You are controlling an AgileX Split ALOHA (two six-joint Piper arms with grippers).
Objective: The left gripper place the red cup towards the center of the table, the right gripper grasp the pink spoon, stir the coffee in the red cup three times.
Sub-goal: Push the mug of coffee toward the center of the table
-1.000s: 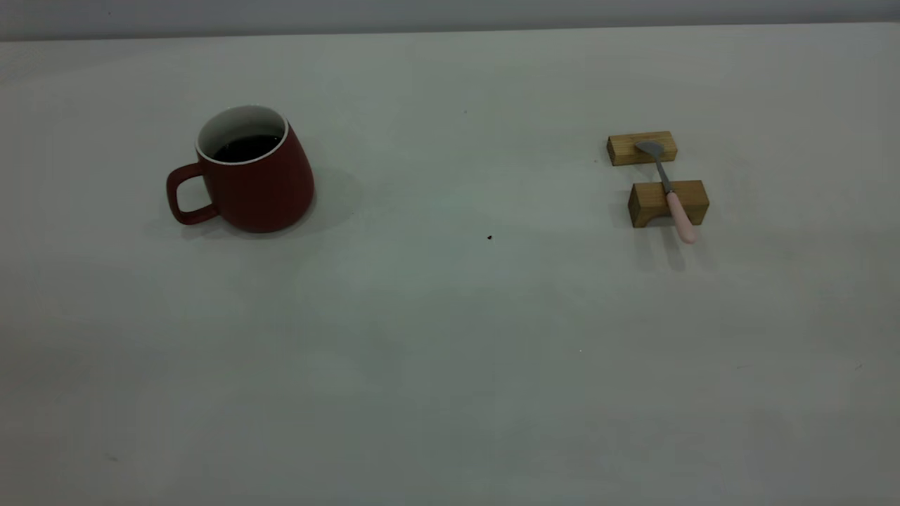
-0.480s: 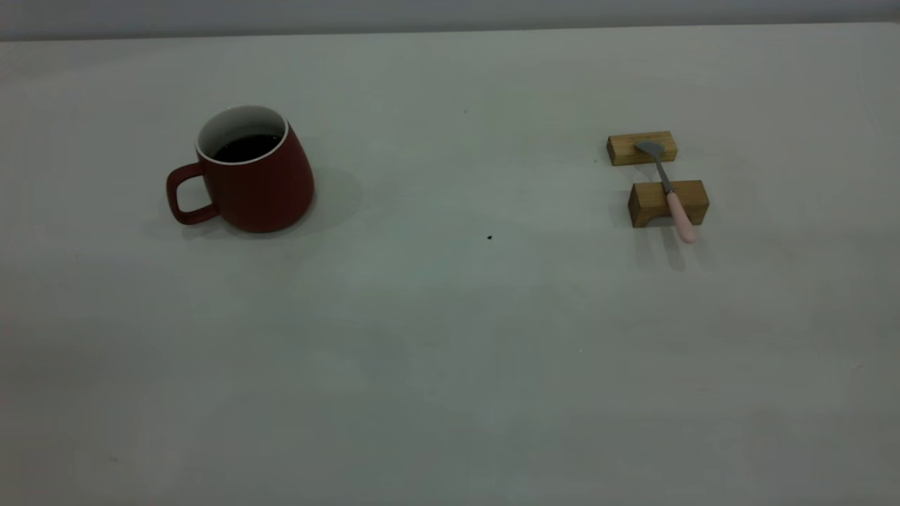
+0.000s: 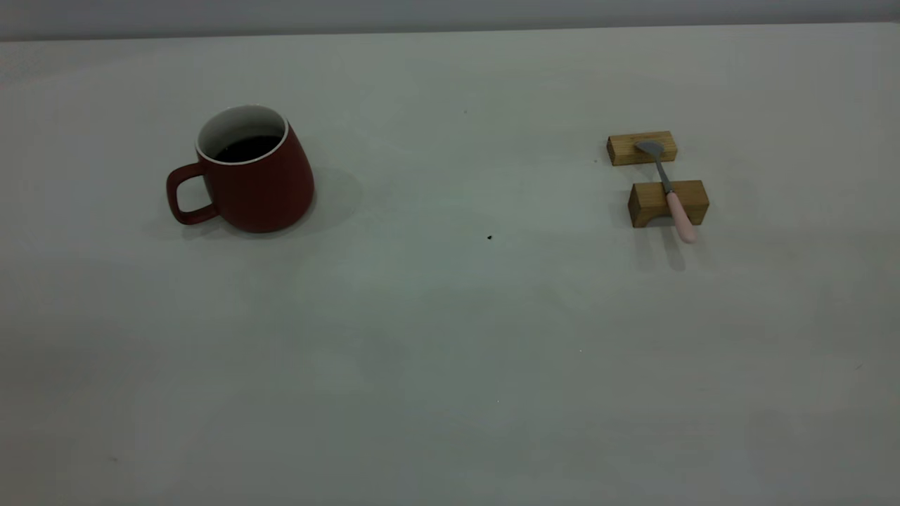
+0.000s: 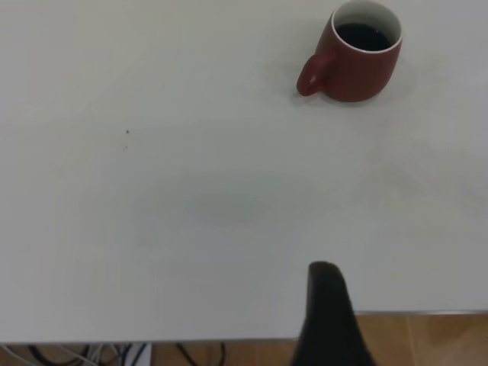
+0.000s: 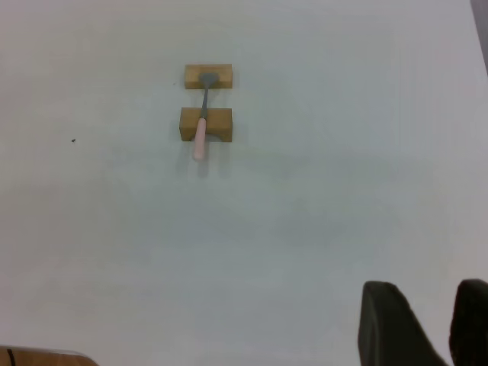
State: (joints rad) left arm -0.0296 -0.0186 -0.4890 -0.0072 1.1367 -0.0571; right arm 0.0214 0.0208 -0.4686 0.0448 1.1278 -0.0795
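The red cup (image 3: 253, 179) stands upright at the table's left with its handle turned outward. Dark coffee (image 3: 246, 147) fills it below the white rim. The left wrist view shows the cup (image 4: 354, 57) far off from my left gripper (image 4: 328, 305), which appears only as one dark tip near the table's edge. The pink spoon (image 3: 676, 204) lies across two wooden blocks at the right, its pink handle overhanging the nearer block. My right gripper (image 5: 425, 288) is open and holds nothing, a long way from the spoon (image 5: 201, 126). Neither gripper shows in the exterior view.
Two tan wooden blocks (image 3: 641, 147) (image 3: 650, 204) carry the spoon. A small dark speck (image 3: 489, 237) marks the pale table (image 3: 450, 337) near its middle. The table's edge (image 4: 229, 339) runs close to the left gripper, with wooden floor and cables beyond it.
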